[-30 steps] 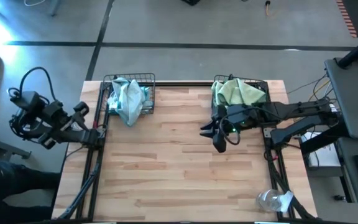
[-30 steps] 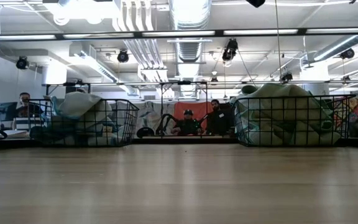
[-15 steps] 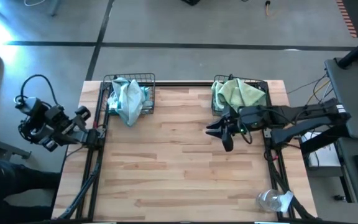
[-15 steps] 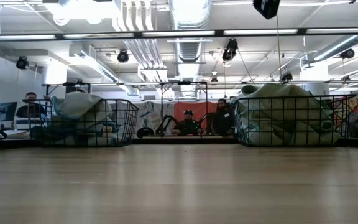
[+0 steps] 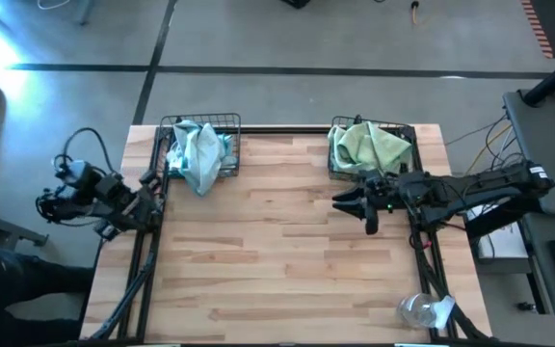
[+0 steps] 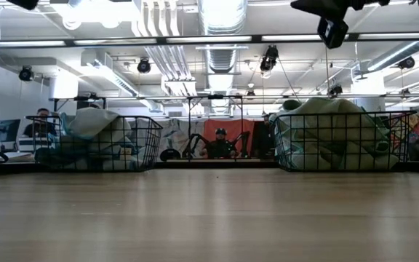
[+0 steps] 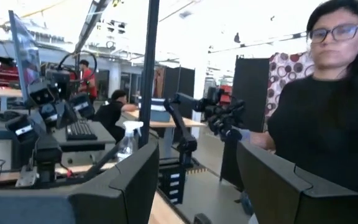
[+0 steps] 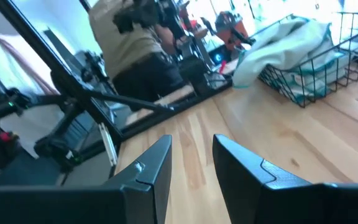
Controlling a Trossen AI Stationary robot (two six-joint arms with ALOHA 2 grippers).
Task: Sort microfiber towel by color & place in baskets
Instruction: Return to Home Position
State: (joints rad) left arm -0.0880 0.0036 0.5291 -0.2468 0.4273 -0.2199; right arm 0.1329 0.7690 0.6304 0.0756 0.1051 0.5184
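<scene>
Two black wire baskets stand at the table's far edge. The left basket [image 5: 200, 145] holds light blue microfiber towels [image 5: 197, 154], one hanging over its near rim. The right basket [image 5: 372, 145] holds pale green towels [image 5: 366, 143]. Both baskets also show in the low view, left [image 6: 97, 143] and right [image 6: 340, 136]. My right gripper [image 5: 353, 204] hovers open just in front of the right basket, pointing level toward the table's left, with nothing between its fingers [image 8: 191, 168]. My left gripper [image 5: 152, 190] is open at the table's left edge, also holding nothing [image 7: 197, 180].
A clear spray bottle stands at the table's near right corner. Bare wood [image 5: 277, 241] spreads between and in front of the baskets. People sit in the room behind the table [image 6: 220, 142], and one person stands close in the left wrist view [image 7: 328, 106].
My right gripper has drawn back toward the table's right edge, sunk, and tipped up from slanting down to level; it now shows at the top of the low view. My left arm has sunk beside the table's left edge. Both grippers stay open. The towels lie as before.
</scene>
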